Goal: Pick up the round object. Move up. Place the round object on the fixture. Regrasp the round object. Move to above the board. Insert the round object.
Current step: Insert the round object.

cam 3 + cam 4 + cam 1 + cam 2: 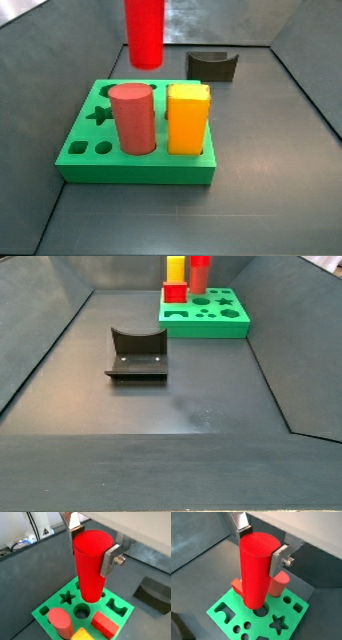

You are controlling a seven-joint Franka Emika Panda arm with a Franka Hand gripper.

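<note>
Round object [90, 564], bright red, hangs upright above the board [50, 607], clamped between the fingers [110, 561] of the tool [93, 547], its lower end just over a round hole [82, 610]. If it tilts or sits off-centre, I judge it could catch the rim and jam. Both wrist views show the grip and hole; a side view instead shows the fixture [211, 65] at about 1 o'clock beyond the board.
</note>
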